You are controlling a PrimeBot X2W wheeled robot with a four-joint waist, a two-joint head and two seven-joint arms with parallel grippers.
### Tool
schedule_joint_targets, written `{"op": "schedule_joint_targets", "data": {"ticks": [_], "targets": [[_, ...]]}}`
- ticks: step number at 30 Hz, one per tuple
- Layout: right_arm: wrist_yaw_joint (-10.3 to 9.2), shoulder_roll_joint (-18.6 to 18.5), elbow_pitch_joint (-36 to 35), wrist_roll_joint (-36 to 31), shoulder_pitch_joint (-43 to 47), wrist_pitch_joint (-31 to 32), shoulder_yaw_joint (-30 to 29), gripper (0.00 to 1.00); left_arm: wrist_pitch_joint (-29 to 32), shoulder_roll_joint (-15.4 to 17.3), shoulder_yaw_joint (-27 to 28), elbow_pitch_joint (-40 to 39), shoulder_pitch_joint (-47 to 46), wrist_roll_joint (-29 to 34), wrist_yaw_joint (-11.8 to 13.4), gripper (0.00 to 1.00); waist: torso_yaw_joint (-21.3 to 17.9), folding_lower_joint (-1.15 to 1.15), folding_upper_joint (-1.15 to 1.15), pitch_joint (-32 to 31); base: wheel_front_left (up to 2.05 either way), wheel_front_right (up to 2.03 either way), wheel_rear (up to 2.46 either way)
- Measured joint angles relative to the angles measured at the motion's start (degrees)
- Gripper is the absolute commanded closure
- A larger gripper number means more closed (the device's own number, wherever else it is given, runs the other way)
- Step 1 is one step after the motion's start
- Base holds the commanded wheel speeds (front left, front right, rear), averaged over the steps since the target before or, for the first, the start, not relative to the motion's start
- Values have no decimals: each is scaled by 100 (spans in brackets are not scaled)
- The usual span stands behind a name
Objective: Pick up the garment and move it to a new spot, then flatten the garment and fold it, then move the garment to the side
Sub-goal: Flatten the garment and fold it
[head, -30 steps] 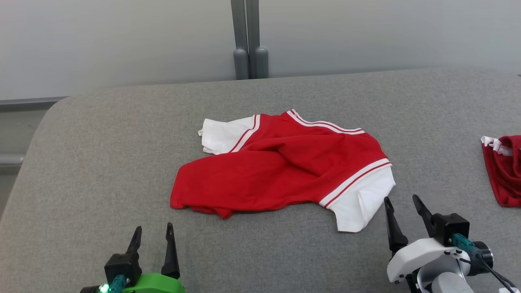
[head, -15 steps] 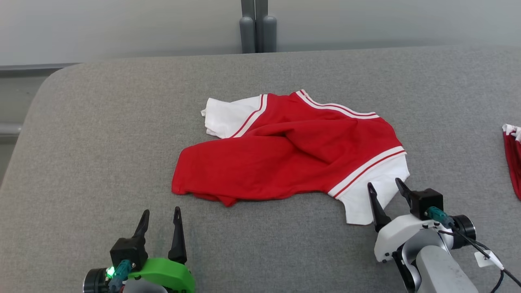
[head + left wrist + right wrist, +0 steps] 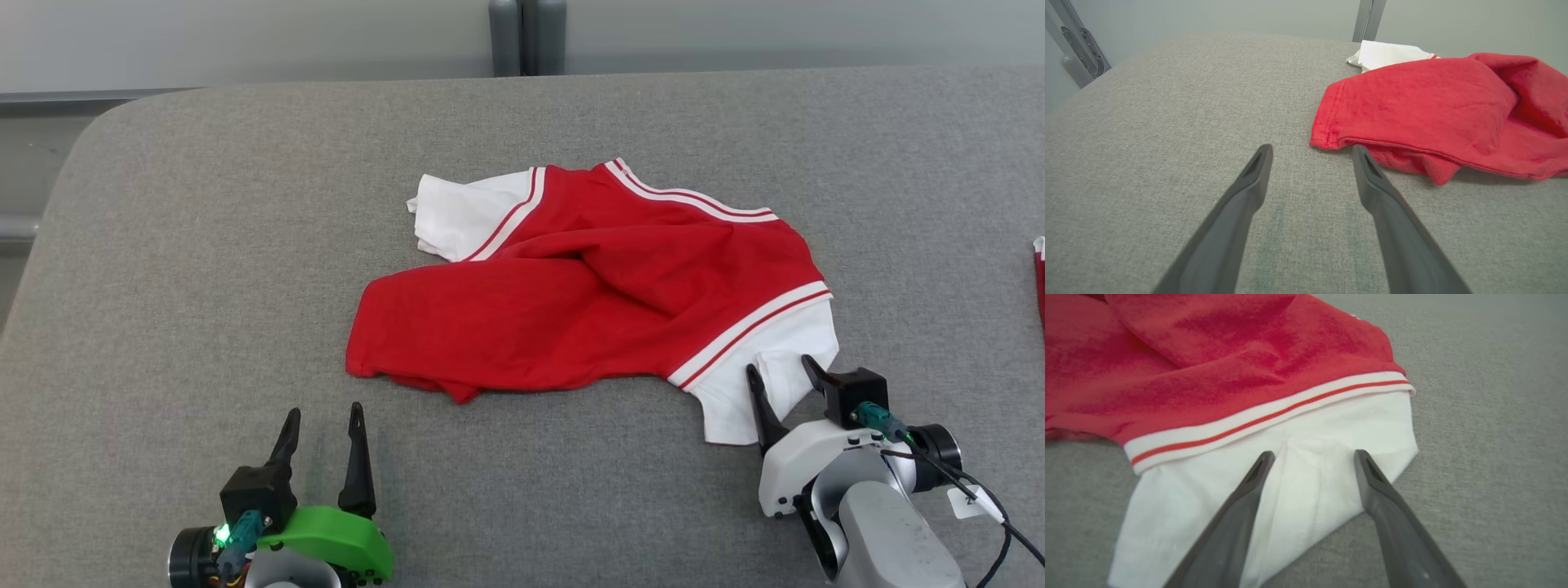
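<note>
step: pick-up, grasp pending | shirt point(image 3: 588, 310) bunched on cushion point(image 3: 204, 286), centre | right gripper point(image 3: 780, 366) spread over sleeve point(image 3: 788, 331), shirt's 4 o'clock | left gripper point(image 3: 324, 409) spread, 7 o'clock, apart | next: lower, pinch sleeve

A broad padded surface of grey woven fabric point(image 3: 204, 245), rounded at its far left corner, spans the scene. Behind it rises a plain pale grey wall point(image 3: 245, 37), matte and evenly lit. Two dark grey upright posts point(image 3: 543, 33) stand side by side against the wall, just beyond the surface's far edge. A grey horizontal ledge point(image 3: 57, 96) runs along the wall at the left. Light is soft and diffuse, with faint shadows.
</note>
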Motion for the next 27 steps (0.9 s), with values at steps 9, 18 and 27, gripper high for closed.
{"op": "schedule_joint_targets", "data": {"ticks": [9,18,27], "targets": [[0,0,-40,-14,0,0,-141,59,0,0,8,-9,-51,-19,0,0,-84,0,0,15,0,0,0],[0,0,-363,266,93,0,-245,100,0,0,15,-21,-52,-21,-2,0,-156,0,0,7,0,0,0],[0,0,-762,601,346,0,-354,100,0,0,144,-9,-148,-409,-8,0,-395,0,0,28,0,0,0]]}}
